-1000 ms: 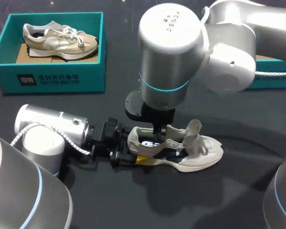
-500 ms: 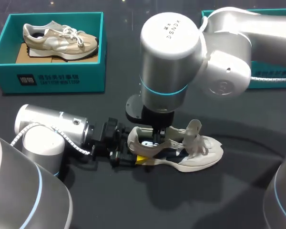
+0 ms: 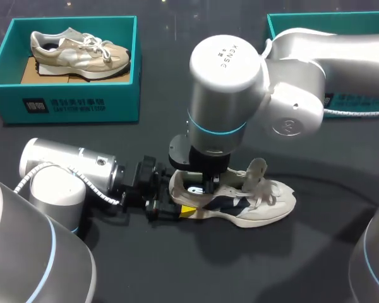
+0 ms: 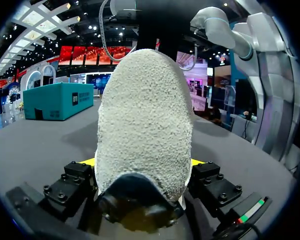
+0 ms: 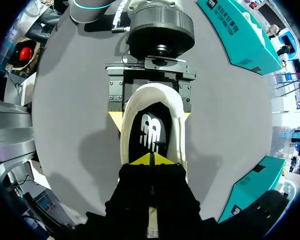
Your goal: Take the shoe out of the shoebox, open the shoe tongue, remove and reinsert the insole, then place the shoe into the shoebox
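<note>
Squarely at mid-table, the pale shoe (image 3: 265, 205) stands on its sole on the dark table (image 3: 252, 271), outside any box, with its toe toward the robot's right and its tongue (image 3: 256, 169) lifted up and forward. The left gripper (image 3: 177, 205) comes in low from the left and clamps the heel, one yellow tip pressed to each side of it. The right gripper (image 5: 151, 159) hangs straight down into the shoe's opening, its two yellow tips drawn together just above the black insole (image 5: 151, 131) (whether they pinch any of it cannot be told from either camera). The insole lies flat inside the shoe, its white mark showing between the right gripper and the heel rim. At the table's far left a teal shoebox (image 3: 69, 104) holds a second shoe (image 3: 79, 50), beige with white laces, resting on brown card. Another teal box (image 3: 328, 22) sits at the far right, partly behind the right arm.
</note>
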